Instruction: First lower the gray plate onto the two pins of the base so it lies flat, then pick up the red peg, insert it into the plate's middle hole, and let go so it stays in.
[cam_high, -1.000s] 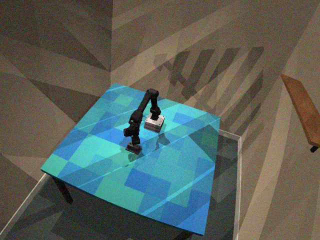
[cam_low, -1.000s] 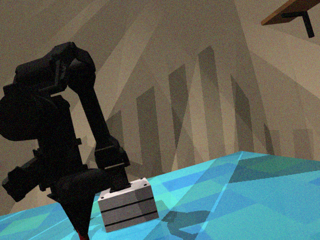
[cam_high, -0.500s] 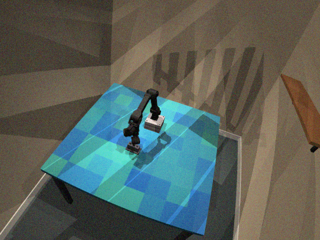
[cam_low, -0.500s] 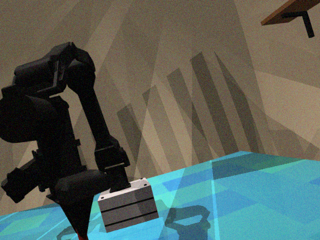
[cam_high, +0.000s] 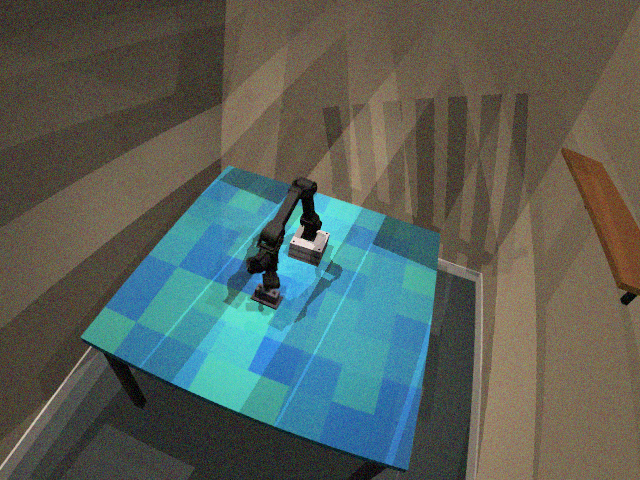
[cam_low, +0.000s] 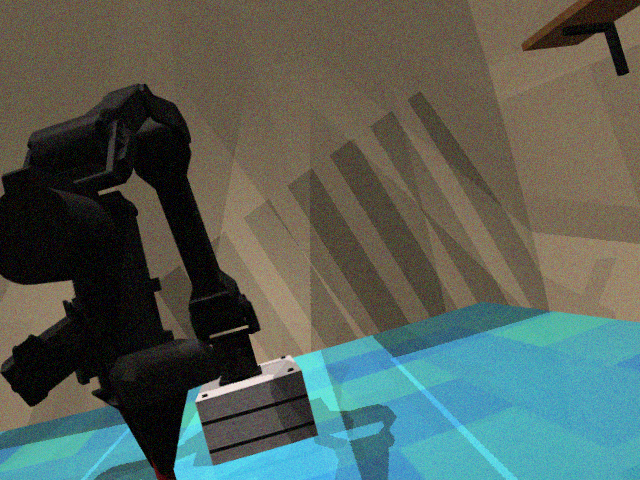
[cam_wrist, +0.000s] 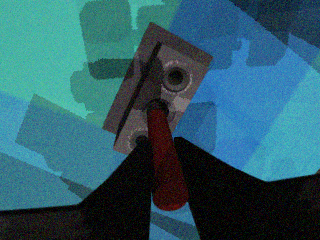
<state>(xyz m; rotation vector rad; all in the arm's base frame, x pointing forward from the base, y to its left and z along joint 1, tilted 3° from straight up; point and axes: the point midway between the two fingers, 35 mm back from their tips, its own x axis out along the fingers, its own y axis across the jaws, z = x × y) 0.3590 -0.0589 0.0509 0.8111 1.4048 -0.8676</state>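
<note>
1. Beige walls striped with shadow stand behind a blue-green checkered surface (cam_high: 330, 361).
2. From the wrist view, the jaws are clamped on the red peg (cam_wrist: 165, 160), gripping its upper end.
3. Its long axis runs down and away from the jaws, the lower tip at the middle hole of the gray plate (cam_wrist: 186, 102).
4. That plate seems to lie flat on its base (cam_high: 267, 298), directly beneath the jaws.
5. Judging by this, the coming move is a straight push along the peg's axis; any tilt could jam it.
</note>
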